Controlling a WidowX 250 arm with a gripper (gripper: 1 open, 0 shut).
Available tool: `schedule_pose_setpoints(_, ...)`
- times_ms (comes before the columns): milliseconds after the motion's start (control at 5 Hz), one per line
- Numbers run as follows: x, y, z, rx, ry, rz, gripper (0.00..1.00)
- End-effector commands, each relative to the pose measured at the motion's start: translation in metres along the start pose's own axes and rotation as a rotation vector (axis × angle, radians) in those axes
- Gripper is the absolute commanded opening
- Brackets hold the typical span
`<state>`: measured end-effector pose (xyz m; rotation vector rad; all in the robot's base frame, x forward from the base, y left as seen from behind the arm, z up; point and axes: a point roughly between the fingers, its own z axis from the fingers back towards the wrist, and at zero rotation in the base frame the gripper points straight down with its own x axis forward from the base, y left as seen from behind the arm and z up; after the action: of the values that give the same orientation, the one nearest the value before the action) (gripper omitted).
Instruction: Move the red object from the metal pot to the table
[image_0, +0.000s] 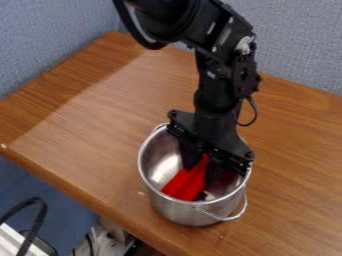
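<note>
Brown wood-grain table (100, 108) holding pot near its front edge

The round shiny steel pot (158, 190) is standing near the table's front edge. The bright red block (185, 183) is leaning inside it. The black robot jaws (201, 150) are reaching into the pot at the block's upper end; whether they are gripping it cannot be told.

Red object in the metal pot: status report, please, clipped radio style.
Fingers down in metal pot, at red object; grip unclear. Red object inside, not on table. Pot wall around it.
</note>
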<state>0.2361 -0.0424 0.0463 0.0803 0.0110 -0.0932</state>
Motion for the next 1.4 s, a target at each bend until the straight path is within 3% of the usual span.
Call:
schedule_pose_setpoints(0, -0.001, 0.004, 0.002, 0.0, 0.003, 0.016, 0.0)
schedule_pose_setpoints(1200, -0.001, 0.007, 0.015, 0.01, 0.032, 0.021, 0.0)
